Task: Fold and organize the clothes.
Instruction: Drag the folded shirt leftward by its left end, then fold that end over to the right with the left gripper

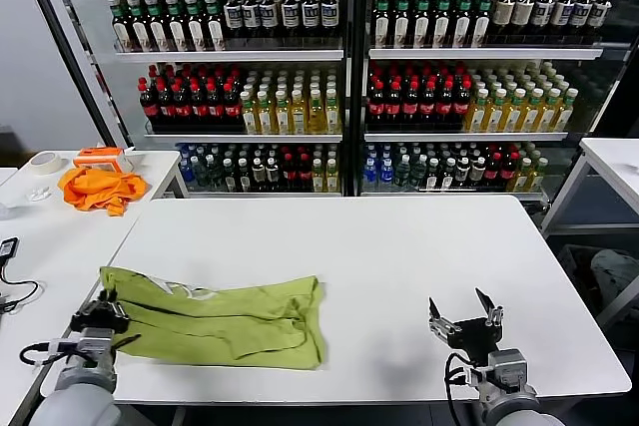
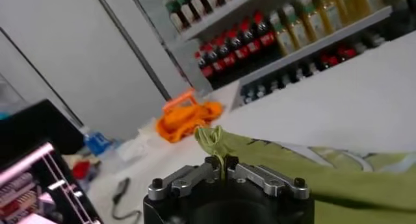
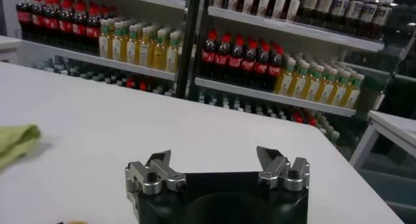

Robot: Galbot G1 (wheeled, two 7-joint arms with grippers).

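Observation:
The lime yellow-green T-shirt (image 1: 215, 316) lies folded lengthwise on the white table (image 1: 399, 266) at the front left. My left gripper (image 1: 102, 308) is shut on its left end; in the left wrist view a pinch of green cloth (image 2: 214, 141) stands up between the closed gripper (image 2: 222, 161). A bit of pale print (image 2: 338, 159) shows on the shirt. My right gripper (image 1: 465, 314) is open and empty over the table's front right, well apart from the shirt; in the right wrist view (image 3: 216, 165) its jaws stand wide, with the shirt's edge (image 3: 14, 144) far off.
A bright orange cloth (image 1: 98, 187), an orange tool (image 1: 103, 157) and a tape roll (image 1: 44, 162) lie on a side table at the left. A black cable (image 1: 12, 286) lies there too. Shelves of bottles (image 1: 349, 77) stand behind. Another table (image 1: 614, 162) stands at the right.

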